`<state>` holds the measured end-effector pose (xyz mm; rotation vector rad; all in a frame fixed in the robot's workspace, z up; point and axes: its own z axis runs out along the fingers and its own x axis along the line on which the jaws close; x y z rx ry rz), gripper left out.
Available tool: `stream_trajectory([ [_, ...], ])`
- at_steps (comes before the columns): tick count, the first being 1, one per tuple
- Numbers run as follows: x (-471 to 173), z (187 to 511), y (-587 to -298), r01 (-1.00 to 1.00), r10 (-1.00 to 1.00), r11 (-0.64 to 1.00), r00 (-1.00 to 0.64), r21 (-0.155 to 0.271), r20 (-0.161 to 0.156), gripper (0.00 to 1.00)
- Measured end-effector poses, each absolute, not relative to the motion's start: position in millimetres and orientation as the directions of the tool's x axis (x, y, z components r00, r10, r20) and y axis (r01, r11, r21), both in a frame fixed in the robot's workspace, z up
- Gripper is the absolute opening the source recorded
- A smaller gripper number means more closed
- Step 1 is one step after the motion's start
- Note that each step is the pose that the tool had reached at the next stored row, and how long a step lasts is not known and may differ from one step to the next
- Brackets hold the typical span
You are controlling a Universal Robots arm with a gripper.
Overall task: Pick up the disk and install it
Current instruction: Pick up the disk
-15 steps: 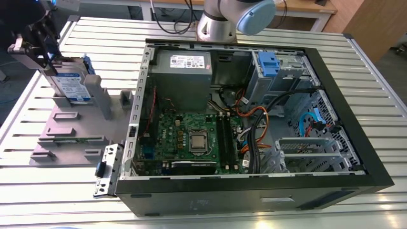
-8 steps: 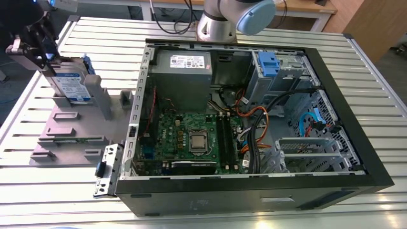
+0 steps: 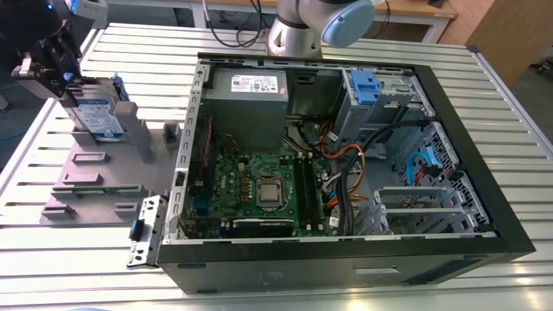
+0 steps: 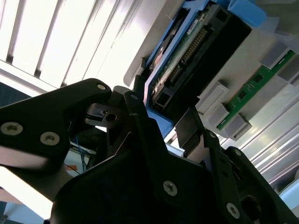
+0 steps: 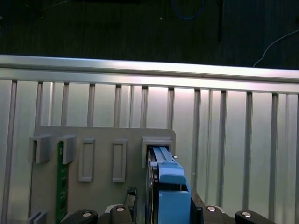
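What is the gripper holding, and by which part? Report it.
The gripper holds nothing yet, jaws part open around the disk's top end; the disk stands upright in the grey holder.

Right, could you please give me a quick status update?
Tool at disk. Disk upright in grey holder. Open computer case alongside.

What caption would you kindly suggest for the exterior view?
Claw at the blue-framed disk, upright in a grey fixture beside the open computer case.
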<state>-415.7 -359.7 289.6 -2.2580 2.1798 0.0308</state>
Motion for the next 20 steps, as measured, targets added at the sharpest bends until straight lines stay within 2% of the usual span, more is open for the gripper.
stream_trajectory([
  [20,-415.8,285.4,-359.7,-0.999,-0.999,-0.035,0.035,0.011,-0.016,0.53],
])
